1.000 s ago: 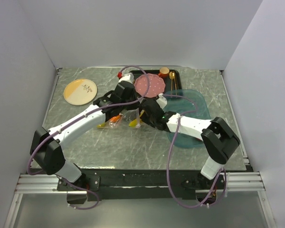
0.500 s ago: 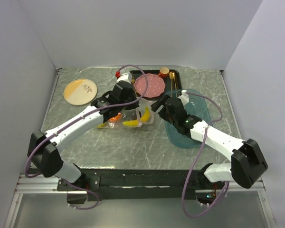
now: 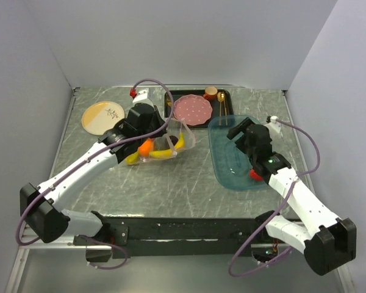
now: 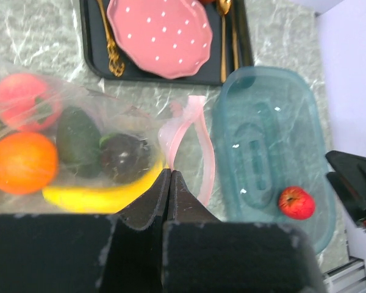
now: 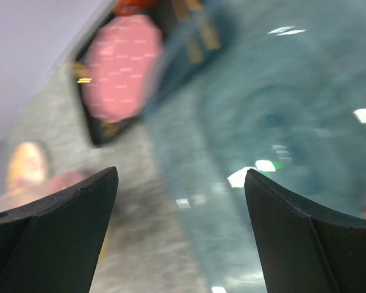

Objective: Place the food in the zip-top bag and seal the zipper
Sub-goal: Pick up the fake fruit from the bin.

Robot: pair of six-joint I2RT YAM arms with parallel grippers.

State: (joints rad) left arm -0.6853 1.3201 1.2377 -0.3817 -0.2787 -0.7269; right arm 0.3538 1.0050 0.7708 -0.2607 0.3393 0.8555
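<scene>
Fruit is lying nearest: one red toy fruit (image 3: 256, 175) is sitting alone at the near end of the blue tray (image 3: 216, 165). Just past it, the right arm (image 3: 296, 192) is holding its jaws over the tray, spread wide and gripping nothing. To the left, the left arm (image 3: 85, 168) is pinching its jaws tight on the edge of the zip-top bag (image 4: 119, 110), right by the pink zipper (image 4: 182, 125), which is curling up loose, not pressed shut. The bag is lying on the worktop (image 3: 171, 183), with an orange (image 4: 22, 162), a banana (image 4: 104, 196) and some dark pieces (image 4: 76, 137) resting inside. I think the filling step is going on, with that red fruit left to fetch. The right jaws are needing to drop onto it, squeeze, and carry it to the bag's mouth; pressing the zipper is coming after. Farther back, a pink dotted plate (image 3: 192, 110) and gold cutlery (image 3: 221, 105) are sitting on a black tray (image 4: 90, 58), and a yellow plate (image 3: 102, 117) is lying far left. The worktop is looking like grey marbled stone, with plain pale walls (image 3: 171, 43) standing around it.
</scene>
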